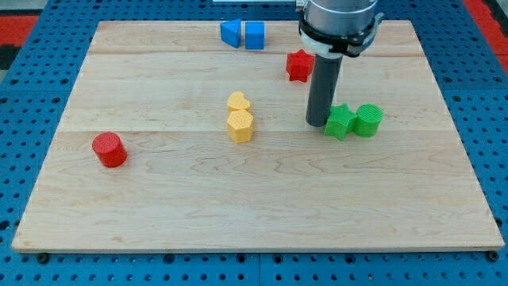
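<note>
My tip [317,123] is resting on the pale wooden board [159,206], just left of the green star-shaped block [340,121], seemingly touching it, though the contact is hard to make out. There is no claw, only the rod. A green cylinder block [368,120] is sitting against the star's right. The rod's upper part is partly hiding the red star-shaped block [299,65] farther back.

You had a pale wooden board [159,206] on a blue pegboard [32,95]. Two blue blocks [243,34], a red star [299,65] and a red cylinder [109,149], two yellow blocks [240,117], and two green ones [354,121] beside my dark grey tip [317,122].
</note>
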